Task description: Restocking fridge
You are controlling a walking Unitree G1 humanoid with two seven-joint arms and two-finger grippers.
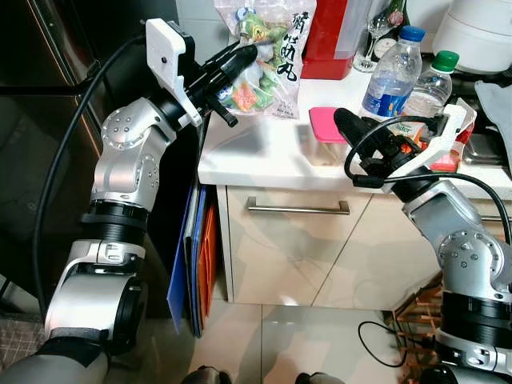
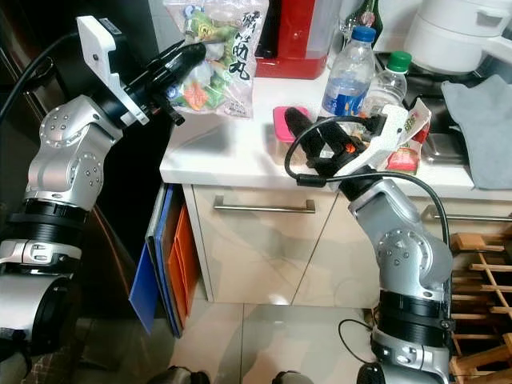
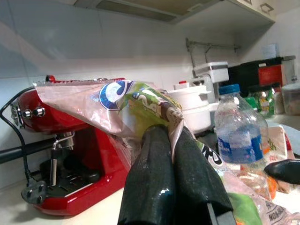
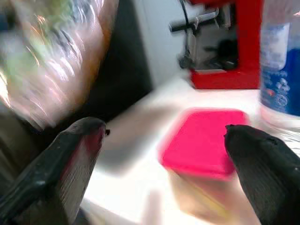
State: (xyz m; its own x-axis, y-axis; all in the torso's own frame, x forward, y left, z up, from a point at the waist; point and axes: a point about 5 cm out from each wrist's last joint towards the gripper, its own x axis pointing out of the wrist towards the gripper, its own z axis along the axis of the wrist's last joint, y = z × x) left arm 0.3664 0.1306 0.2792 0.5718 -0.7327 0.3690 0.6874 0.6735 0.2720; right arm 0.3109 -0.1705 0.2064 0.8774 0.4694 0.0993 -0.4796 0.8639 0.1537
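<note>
A clear bag of colourful snacks (image 1: pixel 268 52) with green print hangs above the white counter (image 1: pixel 264 156), by its left end. My left gripper (image 1: pixel 240 58) is shut on the bag's edge; in the left wrist view the two black fingers (image 3: pixel 154 187) pinch the plastic. My right gripper (image 4: pixel 164 140) is open over the counter, just short of a small container with a pink lid (image 1: pixel 324 126). The lid lies between and beyond the spread fingers, and nothing is held.
A red coffee machine (image 1: pixel 328 40), a blue-capped bottle (image 1: pixel 392 72), a green-capped bottle (image 1: pixel 428 84) and a white cooker (image 1: pixel 480 32) crowd the counter's back. A dark fridge front (image 1: pixel 48 120) stands left. Blue and orange boards (image 1: pixel 188 264) lean beside the drawer cabinet (image 1: pixel 298 240).
</note>
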